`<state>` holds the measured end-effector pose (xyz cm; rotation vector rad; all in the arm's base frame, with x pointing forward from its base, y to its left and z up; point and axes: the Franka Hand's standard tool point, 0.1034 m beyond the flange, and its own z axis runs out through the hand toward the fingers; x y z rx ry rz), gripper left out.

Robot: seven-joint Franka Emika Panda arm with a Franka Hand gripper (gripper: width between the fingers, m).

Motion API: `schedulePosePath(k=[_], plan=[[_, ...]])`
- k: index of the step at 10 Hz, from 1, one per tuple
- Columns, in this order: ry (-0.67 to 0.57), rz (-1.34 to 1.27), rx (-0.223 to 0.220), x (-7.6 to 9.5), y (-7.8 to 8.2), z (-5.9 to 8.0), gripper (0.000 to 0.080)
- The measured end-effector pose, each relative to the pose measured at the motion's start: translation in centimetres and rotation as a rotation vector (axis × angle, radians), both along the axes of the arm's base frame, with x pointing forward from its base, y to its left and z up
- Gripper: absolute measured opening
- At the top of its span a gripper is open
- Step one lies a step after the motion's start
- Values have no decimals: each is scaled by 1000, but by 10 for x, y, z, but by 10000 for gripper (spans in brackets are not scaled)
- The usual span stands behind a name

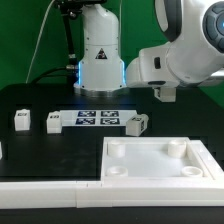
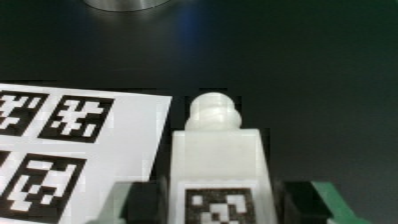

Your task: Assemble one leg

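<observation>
Two fingers (image 2: 128, 208) are closed on the leg, holding it above the table, so best keep them closed while carrying it.

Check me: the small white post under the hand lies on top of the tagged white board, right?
No. The leg under the hand is held between the fingers above the table, not lying on top of the marker board; the wrist view shows this.

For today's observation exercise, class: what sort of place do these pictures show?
Probably a robotics lab workbench: a white robot arm stands at a black table, with a marker board of printed tags and loose white parts such as the leg.
</observation>
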<state>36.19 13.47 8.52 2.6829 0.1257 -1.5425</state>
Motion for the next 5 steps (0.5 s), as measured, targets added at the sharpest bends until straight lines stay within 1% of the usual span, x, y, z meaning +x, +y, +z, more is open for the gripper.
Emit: schedulePosePath(k=[1, 2, 3, 5], plan=[[-101, -7, 13, 11, 3, -4, 288], [-185, -12, 21, 13, 3, -2, 288], [-305, -19, 34, 19, 4, -4, 290], [-493, -24, 53, 25, 2, 1, 290]])
